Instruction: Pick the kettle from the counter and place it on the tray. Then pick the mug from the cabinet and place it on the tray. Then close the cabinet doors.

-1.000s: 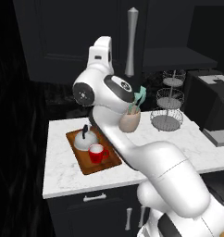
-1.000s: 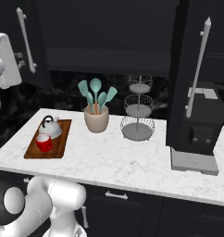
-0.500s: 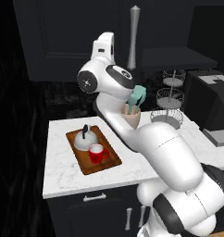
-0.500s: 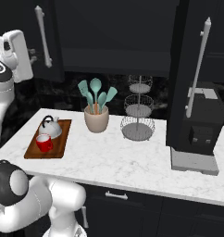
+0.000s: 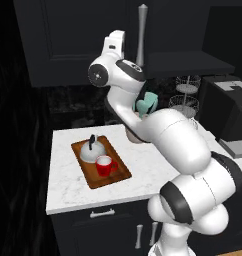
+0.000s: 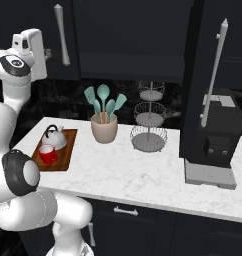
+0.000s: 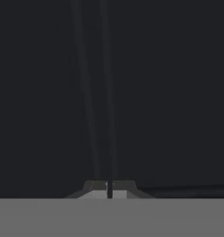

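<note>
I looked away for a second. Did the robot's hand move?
Yes. The end effector has swung right and slightly up, from the picture's left edge toward the left cabinet door's silver bar handle, in the right base view.

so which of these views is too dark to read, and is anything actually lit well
Hand view: nearly all black, just faint vertical streaks on a dark panel above the shut claw. Left base view: counter bright, tray, kettle and mug clear, the cabinet above murky. Right base view: evenly lit counter, silver door handle stands out, dark doors blend together.
</note>
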